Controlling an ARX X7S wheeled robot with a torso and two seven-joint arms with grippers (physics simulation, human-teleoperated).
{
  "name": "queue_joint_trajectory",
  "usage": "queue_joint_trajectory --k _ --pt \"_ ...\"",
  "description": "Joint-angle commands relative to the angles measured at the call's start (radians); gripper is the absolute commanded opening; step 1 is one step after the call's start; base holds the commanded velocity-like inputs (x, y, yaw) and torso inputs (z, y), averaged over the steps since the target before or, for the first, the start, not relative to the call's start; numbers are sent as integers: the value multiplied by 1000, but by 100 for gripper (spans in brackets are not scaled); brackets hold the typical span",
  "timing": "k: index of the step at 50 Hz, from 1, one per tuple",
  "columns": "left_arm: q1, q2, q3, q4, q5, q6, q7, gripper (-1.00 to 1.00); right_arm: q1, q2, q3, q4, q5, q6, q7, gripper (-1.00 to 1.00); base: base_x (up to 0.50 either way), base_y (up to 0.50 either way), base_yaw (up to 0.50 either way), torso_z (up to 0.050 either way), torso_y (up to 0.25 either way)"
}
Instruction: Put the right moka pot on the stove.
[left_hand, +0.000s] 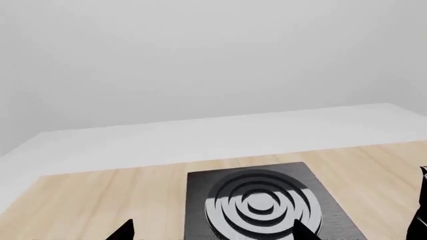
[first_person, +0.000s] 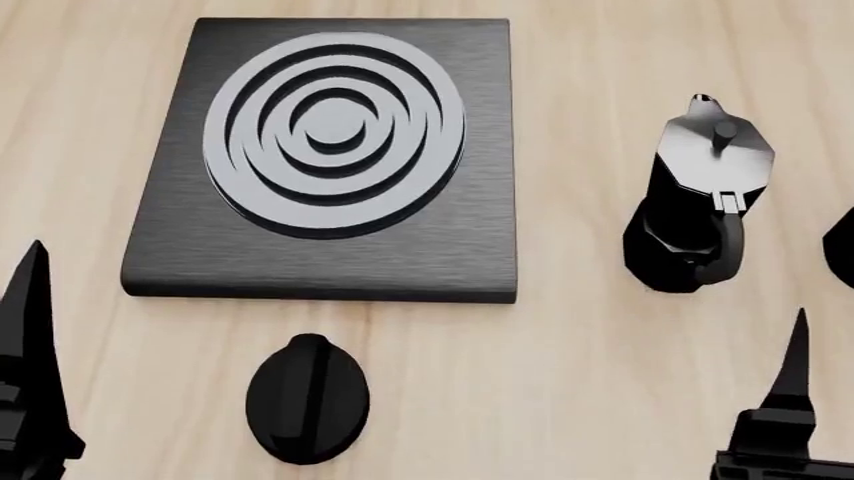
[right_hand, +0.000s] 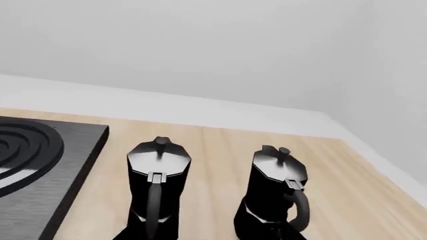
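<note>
Two black moka pots stand on the wooden table to the right of the stove (first_person: 320, 240). The right moka pot (right_hand: 277, 185) shows whole in the right wrist view; in the head view only a sliver of it (first_person: 843, 245) shows at the right edge. The left pot (right_hand: 159, 185) stands beside it, nearer the stove (right_hand: 40, 165). My right gripper (right_hand: 213, 236) is open and empty, short of both pots; one of its fingers (first_person: 797, 370) shows in the head view. My left gripper (left_hand: 213, 234) is open and empty in front of the stove (left_hand: 260, 205).
The left pot (first_person: 694, 200) stands between the stove and the right pot. A black oval knob (first_person: 307, 400) lies on the table in front of the stove. A white wall (left_hand: 200, 60) stands behind the table. The table's right edge (right_hand: 393, 170) runs near the right pot.
</note>
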Motion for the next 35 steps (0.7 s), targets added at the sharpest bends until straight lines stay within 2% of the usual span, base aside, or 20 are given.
queue_joint_trajectory --k 1,4,8,23,27,33,35 --pt "-2 1 2 0 0 3 3 100 -12 35 79 66 25 -15 -41 100 0 0 0 0 0" --pt "-1 1 3 1 2 4 3 100 -1 44 98 94 29 -20 -48 100 0 0 0 0 0" --pt "-1 0 3 1 2 5 3 100 -37 9 80 169 -44 -113 -92 100 0 0 0 0 0" --pt "-2 -4 5 1 4 12 7 100 -34 73 102 226 -19 -102 -161 100 0 0 0 0 0" --pt "-5 -4 4 -1 1 12 0 100 12 131 145 218 85 -23 -169 100 0 0 0 0 0" --pt "0 -4 7 -4 6 13 -3 100 53 150 138 287 105 -43 -227 100 0 0 0 0 0" --pt "-7 -4 5 -2 -3 9 -8 100 44 126 120 329 75 -88 -256 100 0 0 0 0 0"
